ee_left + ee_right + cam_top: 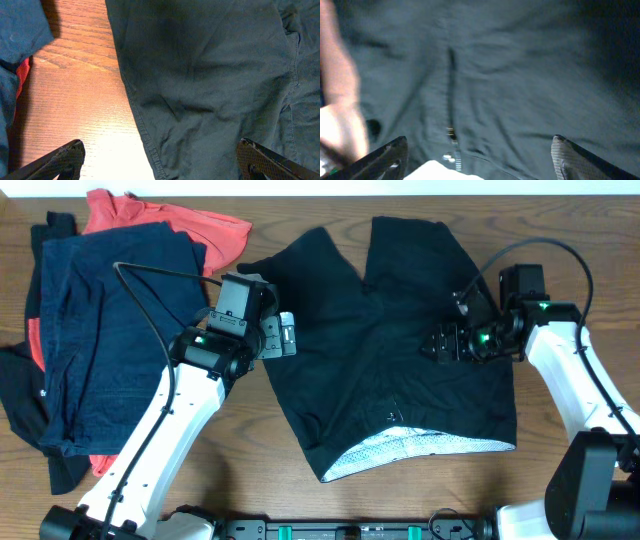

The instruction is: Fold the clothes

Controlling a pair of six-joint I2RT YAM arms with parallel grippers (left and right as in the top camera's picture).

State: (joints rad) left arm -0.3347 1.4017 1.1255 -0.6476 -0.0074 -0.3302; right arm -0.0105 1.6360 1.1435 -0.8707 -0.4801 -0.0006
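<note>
- The plain black shorts (390, 370) are lying spread flat in the middle of the brown wooden tabletop (270, 480). Their two legs are pointing toward 12 o'clock and their waist toward 6 o'clock.
- At the waist, the pale grey-white mesh lining (420, 448) is showing in a curved strip along the 6 o'clock edge.
- The left hand (287, 337) is hanging over the 9 o'clock edge of the shorts, released. In the left wrist view its two dark fingers (62, 160) are standing wide apart with nothing between them. The stitched hem of the shorts is running between them, with bare wood on one side and black cloth on the other.
- The right hand (440, 345) is hanging over the 3 o'clock half of the shorts, inside their outline. It too is released: in the blurred right wrist view its fingers (580, 160) are standing far apart above dark cloth and are grasping nothing. A dark seam is running down the cloth between them.
- The other clothes are lying in a loose pile at 9 o'clock on the tabletop, well apart from the shorts.
- In the pile, a wrinkled navy garment (110, 330) is lying on top, a coral-red garment (190, 225) is sticking out toward 12 o'clock, and a black garment (20, 395) is trailing along the outer edge.
</note>
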